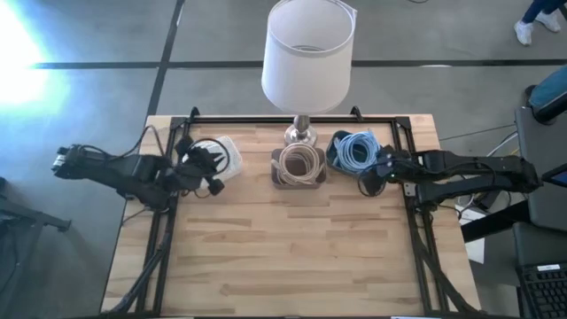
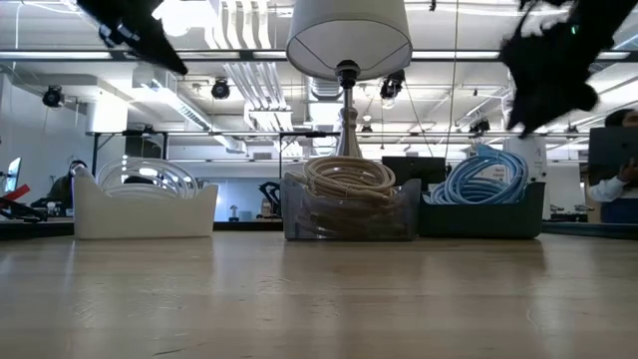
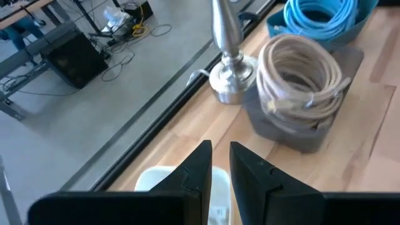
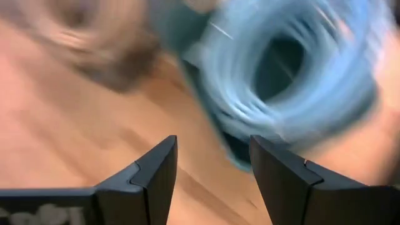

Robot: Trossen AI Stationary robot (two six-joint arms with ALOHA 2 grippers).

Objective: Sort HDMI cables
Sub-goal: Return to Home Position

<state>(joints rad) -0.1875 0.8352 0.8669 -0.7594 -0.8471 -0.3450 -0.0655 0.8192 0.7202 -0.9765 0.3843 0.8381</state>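
Observation:
Three bins stand in a row at the far side of the table. The white bin (image 1: 223,152) (image 2: 146,207) holds white cable coils (image 2: 150,178). The clear bin (image 1: 299,168) (image 2: 349,214) holds beige coils (image 3: 299,74). The dark blue bin (image 1: 341,142) (image 2: 483,211) holds light blue coils (image 1: 356,149) (image 4: 294,69). My left gripper (image 1: 211,168) (image 3: 219,153) hovers raised above the white bin, its fingers drawn almost together and empty. My right gripper (image 1: 370,180) (image 4: 212,156) is open and empty, raised just near of the blue bin.
A lamp with a white shade (image 1: 307,51) and a metal foot (image 3: 232,78) stands behind the clear bin at the far edge. A black frame (image 1: 266,120) runs round the table. Bare wood (image 1: 283,248) spreads across the near half.

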